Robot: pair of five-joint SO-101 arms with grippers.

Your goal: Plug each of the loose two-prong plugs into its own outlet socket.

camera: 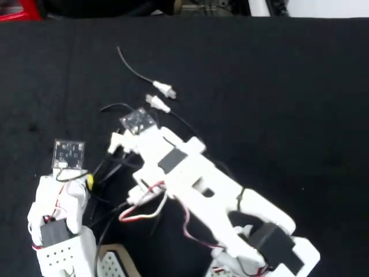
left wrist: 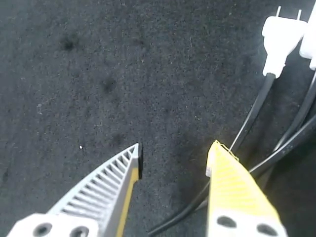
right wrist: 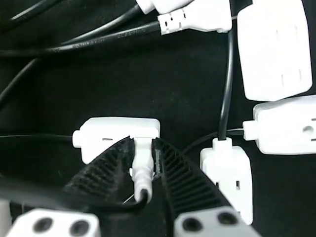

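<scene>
- At front left, the left gripper [left wrist: 173,153] hangs partly open over the black cloth [left wrist: 98,74].
- Mid-table, the right gripper [right wrist: 143,142] is clamped on a white plug [right wrist: 141,168], whose tip touches a socket block [right wrist: 106,131].
- Farther back, a loose plug [camera: 157,103] lies near a second loose plug [camera: 165,89].

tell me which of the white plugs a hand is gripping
The plug pinched in the right hand, its nose against a white outlet socket. The other plugs lie loose on the black cloth.

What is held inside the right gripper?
The right gripper holds a white plug, its front end against a white outlet socket. The prongs are covered, so insertion cannot be confirmed.
</scene>
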